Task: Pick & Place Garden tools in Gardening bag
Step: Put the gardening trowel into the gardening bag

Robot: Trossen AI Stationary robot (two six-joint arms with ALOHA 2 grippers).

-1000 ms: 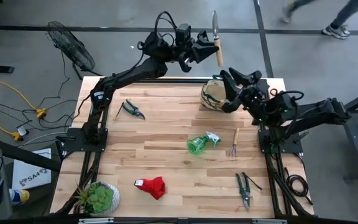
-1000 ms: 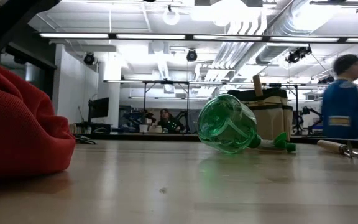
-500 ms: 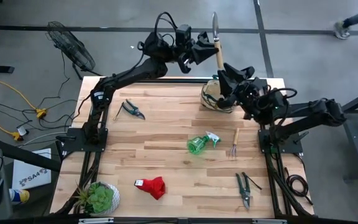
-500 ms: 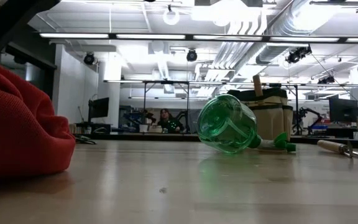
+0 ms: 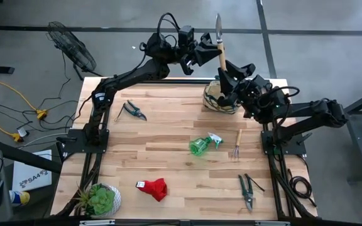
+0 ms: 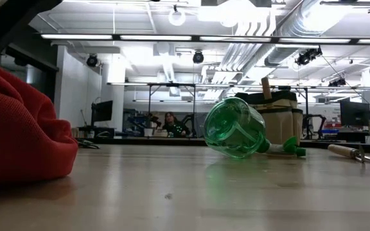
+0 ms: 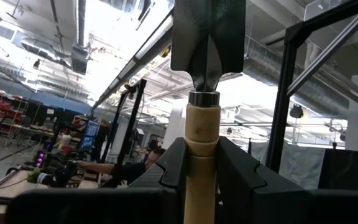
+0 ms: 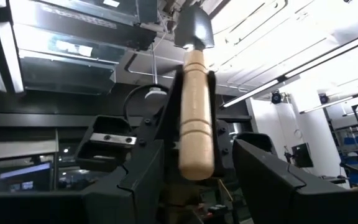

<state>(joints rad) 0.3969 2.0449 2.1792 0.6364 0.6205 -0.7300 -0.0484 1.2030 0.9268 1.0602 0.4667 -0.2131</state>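
Overhead view: the left claw, at the top centre of the frame beyond the desk's far edge, pinches a wooden-handled trowel by its handle, blade pointing toward the top of the frame. The left arm reaches from its base at the desk's left edge up and rightward in a long bend. The right claw sits just below the trowel's handle end, above the canvas bag at the desk's upper right; its arm stretches leftward from the right edge. Lying on the desk are a green spray bottle near centre, a small fork right of it, pruning shears at upper left, a second pair of shears at lower right, a red cloth at lower centre, and a potted plant in the lower left corner.

Left wrist view: the fingers press both sides of the trowel's handle just below the metal collar, a grip the overhead view does not resolve.

Right wrist view: the right claw's fingers stand spread, the trowel's handle end between them but apart from both.

Table-level view: only part of the left arm appears, dark at the upper left; the red cloth fills the left, the bottle lies tipped at centre, and the bag stands behind it.
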